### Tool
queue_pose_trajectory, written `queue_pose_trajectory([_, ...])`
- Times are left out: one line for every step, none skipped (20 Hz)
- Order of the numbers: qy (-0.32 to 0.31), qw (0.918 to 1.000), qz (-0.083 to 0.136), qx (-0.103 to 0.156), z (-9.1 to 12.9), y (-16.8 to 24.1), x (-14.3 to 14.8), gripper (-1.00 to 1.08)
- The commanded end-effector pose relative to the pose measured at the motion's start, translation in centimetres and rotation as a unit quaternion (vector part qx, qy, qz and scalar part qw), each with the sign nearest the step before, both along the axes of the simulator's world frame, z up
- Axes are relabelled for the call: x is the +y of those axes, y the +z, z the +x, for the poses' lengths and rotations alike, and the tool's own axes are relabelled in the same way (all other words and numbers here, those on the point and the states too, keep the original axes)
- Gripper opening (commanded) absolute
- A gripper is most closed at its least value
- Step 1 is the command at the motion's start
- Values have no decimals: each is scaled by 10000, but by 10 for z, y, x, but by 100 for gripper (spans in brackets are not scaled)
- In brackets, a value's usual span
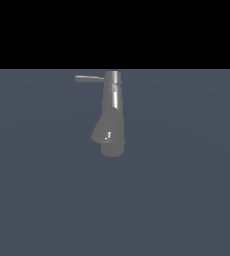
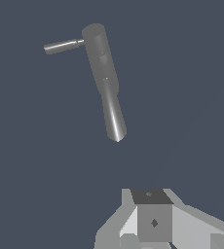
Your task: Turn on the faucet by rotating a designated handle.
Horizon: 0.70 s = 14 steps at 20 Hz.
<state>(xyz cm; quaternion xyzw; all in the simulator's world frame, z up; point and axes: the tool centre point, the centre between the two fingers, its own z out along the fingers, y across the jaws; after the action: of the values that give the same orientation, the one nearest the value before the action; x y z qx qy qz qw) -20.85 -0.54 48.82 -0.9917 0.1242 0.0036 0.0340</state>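
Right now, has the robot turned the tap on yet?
Not yet. The gripper is away from the faucet, holding nothing. The handle sticks out sideways, untouched. Nothing looks done: reaching the handle and turning it are both left. The exterior view does not show the arm.

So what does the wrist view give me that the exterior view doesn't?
Only the wrist view shows the end effector, in part, well short of the faucet and touching nothing; whether it is open cannot be told. Only the exterior view shows the faucet's wider base and a black band above the floor; no arm appears there. Both show the grey column, the angled spout and the thin handle sticking sideways from the top.
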Motion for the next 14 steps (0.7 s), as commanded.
queue_pose_trajectory([-264,9996,7,33,14,-2,2,-100])
queue_pose_trajectory([-380,9993,9,48,20,-4,4,-100])
queue_pose_trajectory([-497,9987,10,62,27,-5,5,-100])
queue_pose_trajectory([-613,9981,11,77,33,-6,6,-100])
queue_pose_trajectory([-730,9973,12,91,39,-8,7,-100])
queue_pose_trajectory([-846,9964,12,106,45,-10,8,-100])
queue_pose_trajectory([-963,9953,12,120,52,-11,10,-100])
queue_pose_trajectory([-1079,9941,12,134,58,-13,11,-100])
queue_pose_trajectory([-1195,9927,11,149,64,-15,12,-100])
queue_pose_trajectory([-1311,9912,9,163,71,-18,14,-100])
queue_pose_trajectory([-1427,9896,7,177,77,-20,15,-100])
queue_pose_trajectory([-1543,9878,5,191,83,-22,17,-100])
queue_pose_trajectory([-1658,9859,2,205,89,-25,18,-100])
queue_pose_trajectory([-1774,9839,-1,218,95,-27,20,-100])
